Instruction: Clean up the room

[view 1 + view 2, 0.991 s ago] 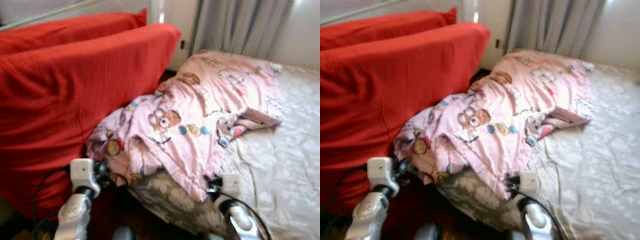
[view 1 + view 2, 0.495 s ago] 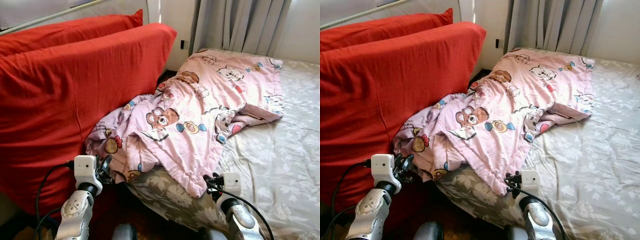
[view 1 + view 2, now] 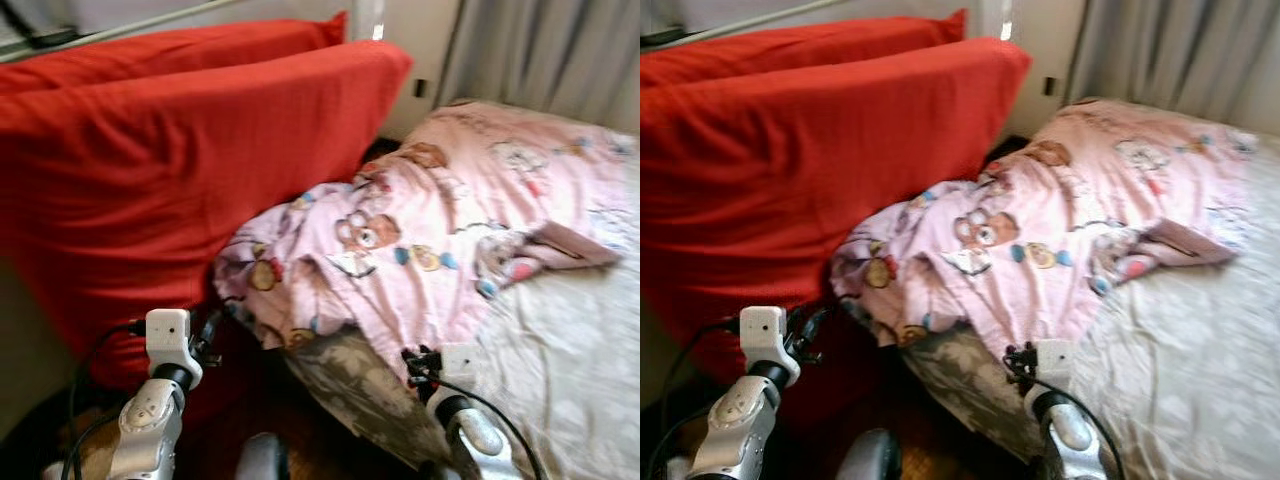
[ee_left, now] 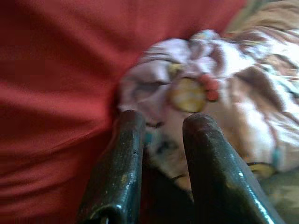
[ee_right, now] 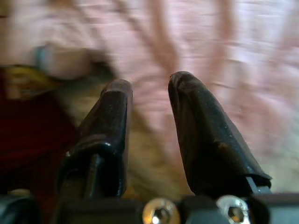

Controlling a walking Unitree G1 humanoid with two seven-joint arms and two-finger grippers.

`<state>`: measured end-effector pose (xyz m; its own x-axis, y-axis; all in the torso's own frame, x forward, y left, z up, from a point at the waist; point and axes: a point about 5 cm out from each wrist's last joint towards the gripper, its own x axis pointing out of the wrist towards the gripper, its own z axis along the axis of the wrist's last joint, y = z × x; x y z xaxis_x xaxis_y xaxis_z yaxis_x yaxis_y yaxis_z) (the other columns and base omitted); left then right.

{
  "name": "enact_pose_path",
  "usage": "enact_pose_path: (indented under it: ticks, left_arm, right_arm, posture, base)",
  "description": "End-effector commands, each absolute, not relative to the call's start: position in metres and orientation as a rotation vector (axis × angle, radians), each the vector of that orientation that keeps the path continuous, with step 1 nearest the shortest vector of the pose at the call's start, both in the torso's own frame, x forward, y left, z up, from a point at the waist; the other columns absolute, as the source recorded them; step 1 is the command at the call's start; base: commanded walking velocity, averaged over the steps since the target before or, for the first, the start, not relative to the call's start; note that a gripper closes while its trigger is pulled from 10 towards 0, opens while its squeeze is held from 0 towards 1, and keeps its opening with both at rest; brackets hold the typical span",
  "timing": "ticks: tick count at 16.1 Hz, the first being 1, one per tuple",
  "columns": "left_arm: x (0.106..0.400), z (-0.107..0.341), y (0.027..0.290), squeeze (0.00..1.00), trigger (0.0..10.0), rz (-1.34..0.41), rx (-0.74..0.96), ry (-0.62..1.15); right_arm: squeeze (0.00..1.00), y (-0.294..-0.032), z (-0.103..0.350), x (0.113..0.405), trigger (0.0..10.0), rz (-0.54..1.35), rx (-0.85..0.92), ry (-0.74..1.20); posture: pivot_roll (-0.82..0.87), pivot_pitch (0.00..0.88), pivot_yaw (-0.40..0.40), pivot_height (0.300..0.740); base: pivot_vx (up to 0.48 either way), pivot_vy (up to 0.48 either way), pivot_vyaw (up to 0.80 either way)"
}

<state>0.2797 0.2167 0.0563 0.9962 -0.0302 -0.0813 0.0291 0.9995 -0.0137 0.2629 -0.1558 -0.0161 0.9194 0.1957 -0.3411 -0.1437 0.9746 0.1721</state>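
Blanket (image 3: 430, 250): you see it rumpled, pink, on the bed (image 3: 570, 370), touching red cushions (image 3: 180, 170) at left.
Left gripper (image 4: 161, 123): fingers slightly parted, holding nothing, near blanket's edge.
Right gripper (image 5: 147, 86): the same.

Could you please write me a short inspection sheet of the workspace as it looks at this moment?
Surface: bed with a pale floral sheet; its near corner hangs toward the dark floor.
Job's things: pink cartoon-print blanket, crumpled, lying across the bed and bunched against the red cushion.
Clutter: nothing seen.
Grippers: left tool slightly open, empty, pointing at the blanket's bunched edge beside the cushion; right tool slightly open, empty, over the blanket's lower edge at the bed corner.
Cables: black cable looping from the left wrist; another black cable along the right forearm.
Surroundings: grey curtain behind the bed; a second red cushion behind the first.
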Motion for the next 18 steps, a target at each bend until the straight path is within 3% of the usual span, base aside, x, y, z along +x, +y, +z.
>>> enact_pose_path:
  ticks: [1,5,10,13,14,15,18]
  left_arm:
    - [0.28,0.057,0.215,0.0,10.0,-0.035,-0.013,0.085]
    - [0.281,0.058,0.215,0.0,10.0,-0.038,-0.012,0.081]
    - [0.28,0.061,0.216,0.0,10.0,-0.051,-0.006,0.078]
    - [0.277,0.067,0.221,0.0,10.0,-0.066,0.011,0.072]
    - [0.277,0.069,0.224,0.0,10.0,-0.068,0.02,0.073]
    - [0.277,0.07,0.224,0.0,10.0,-0.073,0.028,0.075]
    - [0.271,0.075,0.224,0.0,10.0,-0.077,0.035,0.069]
  right_arm:
    - [0.0,-0.16,-0.016,0.263,10.0,0.167,0.135,0.371]
    - [0.0,-0.159,-0.018,0.262,10.0,0.157,0.147,0.387]
    - [0.0,-0.158,-0.024,0.263,10.0,0.099,0.157,0.463]
    - [0.0,-0.158,-0.023,0.269,10.0,0.045,0.208,0.499]
    - [0.78,-0.158,-0.022,0.272,10.0,0.013,0.246,0.513]
    - [1.0,-0.16,-0.019,0.278,10.0,-0.046,0.286,0.516]
    - [1.0,-0.166,-0.011,0.288,10.0,-0.154,0.347,0.499]
  posture:
    - [0.07,0.0,0.013,0.605]
    - [0.07,0.0,0.015,0.605]
    - [0.09,0.004,0.029,0.605]
    - [0.12,0.065,0.046,0.605]
    - [0.12,0.077,0.049,0.605]
    - [0.14,0.105,0.051,0.605]
    - [0.17,0.141,0.051,0.605]
  base:
    - [0.259,0.0,0.0]
    - [0.256,0.0,0.0]
    - [0.0,0.0,0.0]
    - [0.0,0.0,0.0]
    - [0.0,0.0,0.0]
    - [0.0,0.0,0.0]
    - [0.0,0.0,0.0]
